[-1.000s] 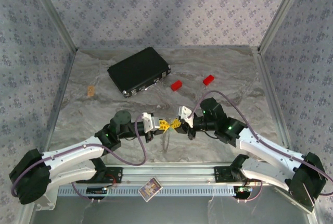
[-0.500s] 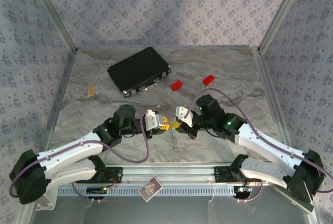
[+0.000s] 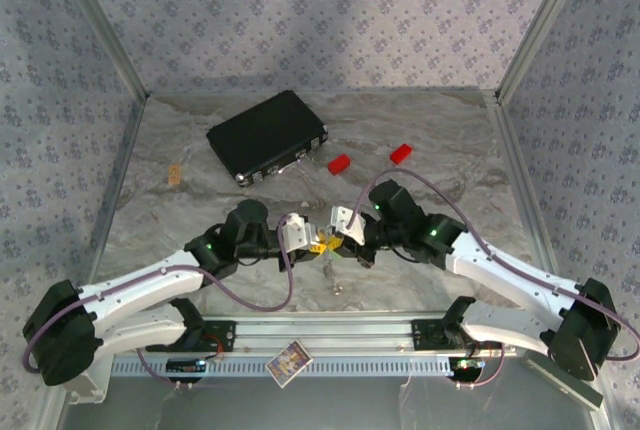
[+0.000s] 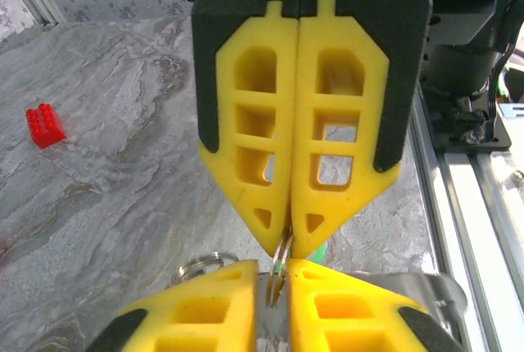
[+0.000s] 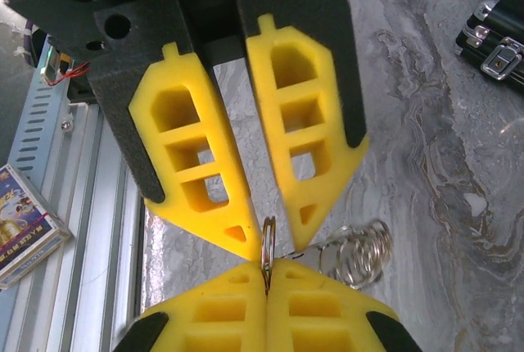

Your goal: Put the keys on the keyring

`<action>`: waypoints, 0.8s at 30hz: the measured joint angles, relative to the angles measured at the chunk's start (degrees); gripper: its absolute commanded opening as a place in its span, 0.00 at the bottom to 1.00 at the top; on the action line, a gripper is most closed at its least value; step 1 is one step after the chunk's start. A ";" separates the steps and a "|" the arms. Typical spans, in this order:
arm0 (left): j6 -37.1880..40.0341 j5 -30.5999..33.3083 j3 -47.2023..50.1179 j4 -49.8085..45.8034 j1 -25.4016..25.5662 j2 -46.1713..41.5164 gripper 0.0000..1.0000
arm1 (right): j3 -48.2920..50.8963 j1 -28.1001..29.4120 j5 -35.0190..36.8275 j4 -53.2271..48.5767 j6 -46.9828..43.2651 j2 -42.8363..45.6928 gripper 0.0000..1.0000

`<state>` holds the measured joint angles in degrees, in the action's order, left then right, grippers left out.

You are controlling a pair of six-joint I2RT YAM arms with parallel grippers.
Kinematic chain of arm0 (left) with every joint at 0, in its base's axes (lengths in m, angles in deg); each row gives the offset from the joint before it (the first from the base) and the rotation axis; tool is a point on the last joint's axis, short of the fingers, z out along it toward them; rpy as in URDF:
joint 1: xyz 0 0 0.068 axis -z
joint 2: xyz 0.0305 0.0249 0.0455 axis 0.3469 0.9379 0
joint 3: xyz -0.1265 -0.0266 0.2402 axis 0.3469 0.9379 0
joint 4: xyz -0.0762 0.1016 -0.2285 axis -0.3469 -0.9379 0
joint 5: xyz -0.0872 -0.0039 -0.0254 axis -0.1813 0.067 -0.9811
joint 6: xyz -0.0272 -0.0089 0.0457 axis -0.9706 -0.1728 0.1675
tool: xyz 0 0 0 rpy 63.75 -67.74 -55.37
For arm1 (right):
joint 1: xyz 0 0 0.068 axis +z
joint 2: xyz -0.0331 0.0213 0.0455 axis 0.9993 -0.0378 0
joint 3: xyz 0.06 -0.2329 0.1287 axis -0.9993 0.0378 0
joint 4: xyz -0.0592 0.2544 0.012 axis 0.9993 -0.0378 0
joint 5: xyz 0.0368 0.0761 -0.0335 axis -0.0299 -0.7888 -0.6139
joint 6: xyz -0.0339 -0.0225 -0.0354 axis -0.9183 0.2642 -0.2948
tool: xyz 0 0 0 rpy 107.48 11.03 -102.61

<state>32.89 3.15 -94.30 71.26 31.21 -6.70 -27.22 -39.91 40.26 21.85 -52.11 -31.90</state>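
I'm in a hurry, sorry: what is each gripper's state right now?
Left gripper: slightly open around the keyring.
Right gripper: closed on the keyring.
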 measured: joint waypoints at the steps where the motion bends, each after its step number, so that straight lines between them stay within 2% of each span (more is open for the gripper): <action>1: 0.13 -0.11 -0.15 -0.02 0.00 0.15 0.08 | -0.24 0.00 0.17 -0.26 -0.17 -0.13 0.00; 4: 0.46 -0.48 -0.24 -0.48 -0.02 0.24 0.00 | -0.66 0.00 0.55 -1.20 -0.39 -0.35 0.03; 6: 0.70 -0.57 -0.24 -0.55 0.00 0.24 0.00 | -0.66 0.00 0.61 -1.36 -0.37 -0.33 0.13; 10: 0.68 -0.90 -0.24 -0.09 0.00 0.24 0.00 | -0.07 -0.87 0.59 -0.61 0.13 0.96 0.22; 19: 0.66 -0.96 1.01 2.03 0.00 0.22 0.00 | 3.13 -2.58 -0.02 0.17 1.62 4.31 0.24; 24: 0.66 -1.09 1.22 2.49 0.00 0.22 0.00 | 3.13 -2.56 -0.24 0.70 1.95 4.13 0.15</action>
<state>33.55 2.06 -93.07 73.75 31.21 -6.48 -24.10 -42.47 40.01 22.55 -50.16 -27.77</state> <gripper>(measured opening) 0.046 0.190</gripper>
